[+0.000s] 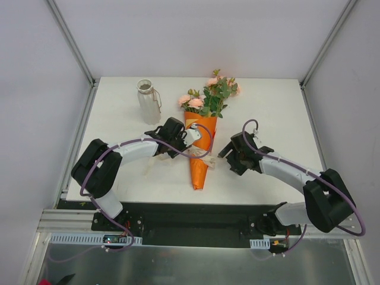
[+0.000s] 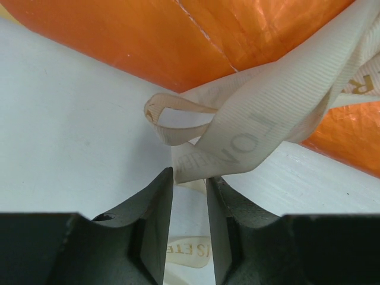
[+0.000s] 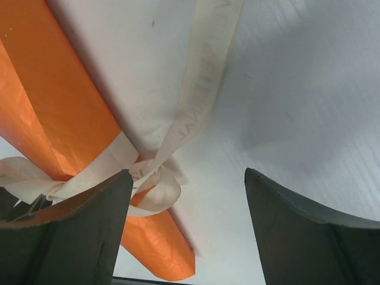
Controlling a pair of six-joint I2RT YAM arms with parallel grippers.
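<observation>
Orange paper wraps the bouquet cone, which lies flat on the white table. In the top view its pointed tip is nearest the arm bases at 6 o'clock and its open mouth is toward 12.

A cream ribbon with printed letters is tied round the cone about halfway up. Its loops and tails spill onto the table on both sides.

The left gripper sits at 9 o'clock of the cone, right against the knot. Its jaws are drawn close together, leaving only a slim gap. One ribbon tail runs down from the loops into that gap, with the orange paper just beyond at 12 o'clock. Whether the fingers actually press the tail I cannot tell.

The right gripper is at 3 o'clock of the cone, with its jaws spread wide and nothing between them. In its wrist view the knot lies just beside the left finger, and a long ribbon tail stretches away across the table toward 12 o'clock.

Farther back, pink flowers with green leaves stick out of the cone's mouth. A pale bottle with a twine handle stands upright at 10 o'clock of the cone, apart from it.
</observation>
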